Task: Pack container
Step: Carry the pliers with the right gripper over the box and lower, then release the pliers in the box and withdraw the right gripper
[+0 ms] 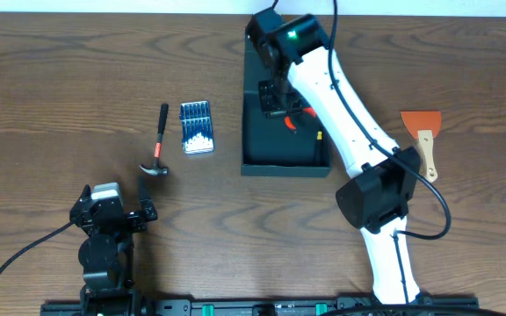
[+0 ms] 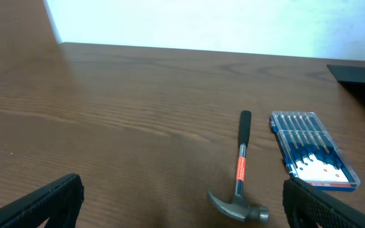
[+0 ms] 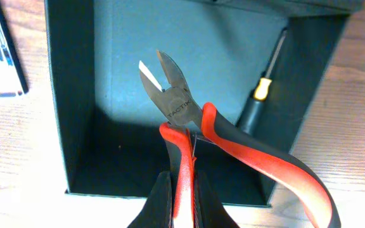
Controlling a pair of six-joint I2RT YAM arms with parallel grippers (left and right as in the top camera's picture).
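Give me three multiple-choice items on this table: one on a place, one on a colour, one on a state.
1. The hammer lies: A) in the container B) on the table, left of the blue case C) in the right gripper.
2. The cutters have handles that are: A) red and black B) green C) white.
3. The left gripper is: A) open and empty B) shut on the hammer C) shut on the cutters.
B: it rests on bare wood beside the case. A: the right wrist view shows those colours. A: its fingers stand wide apart, gripping nothing.
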